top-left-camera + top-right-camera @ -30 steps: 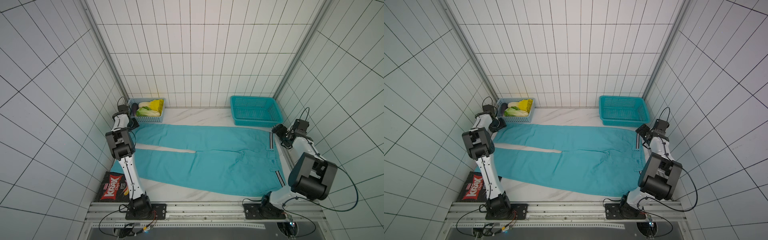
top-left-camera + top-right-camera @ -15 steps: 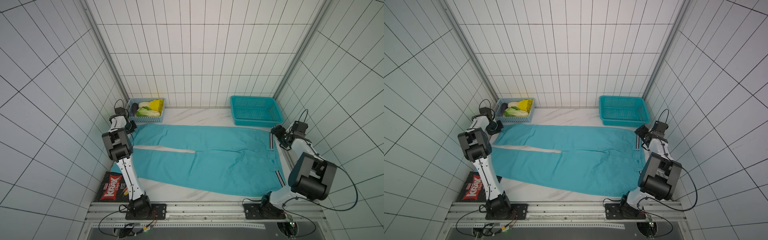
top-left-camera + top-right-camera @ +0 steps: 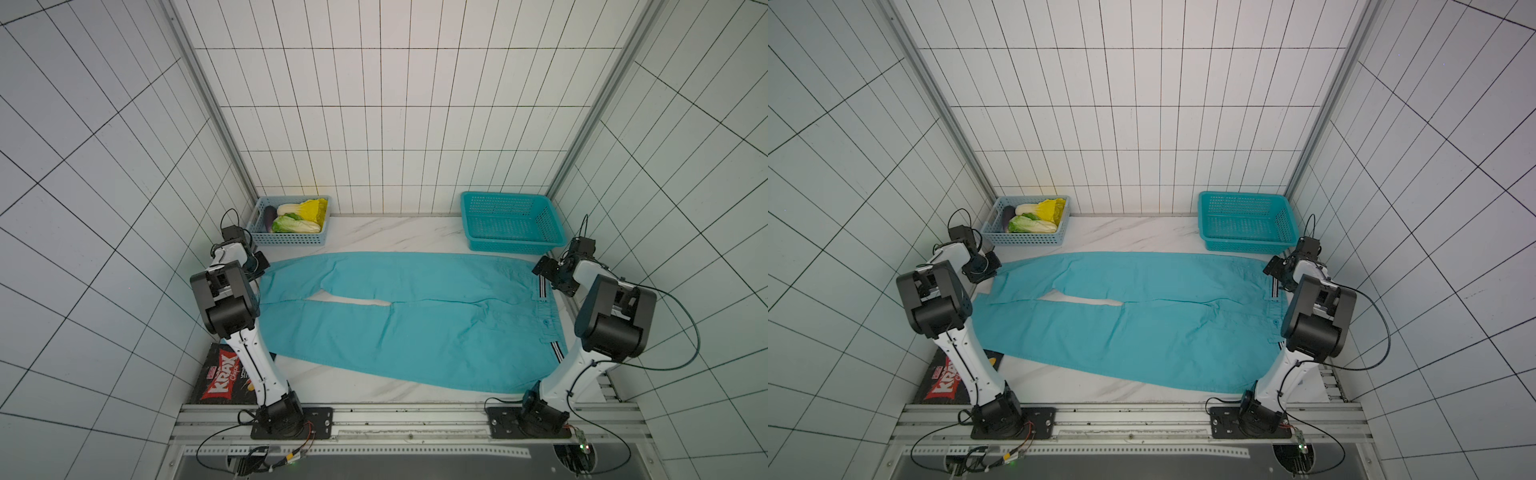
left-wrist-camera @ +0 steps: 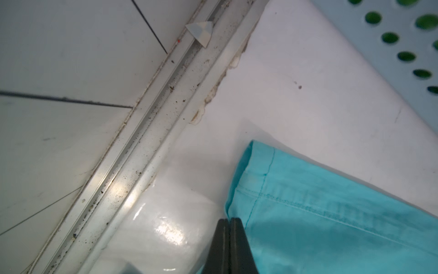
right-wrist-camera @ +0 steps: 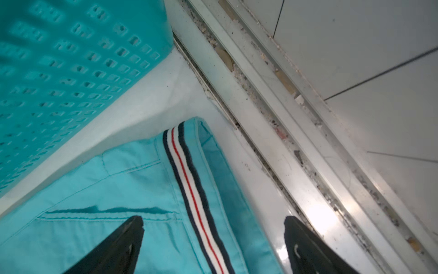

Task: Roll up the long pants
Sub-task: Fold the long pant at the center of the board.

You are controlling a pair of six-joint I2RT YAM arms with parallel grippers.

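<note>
A: So where do the large teal-blue cloth long pants (image 3: 415, 316) lie?
B: Flat on the white marble tabletop (image 3: 374, 232), legs leftward. The left gripper (image 4: 228, 221) is clenched at the far hem, arm stretched far-left.
A: And the right gripper (image 5: 213, 219)?
B: Spread wide astride the striped waistband (image 5: 189, 180), far right.
</note>
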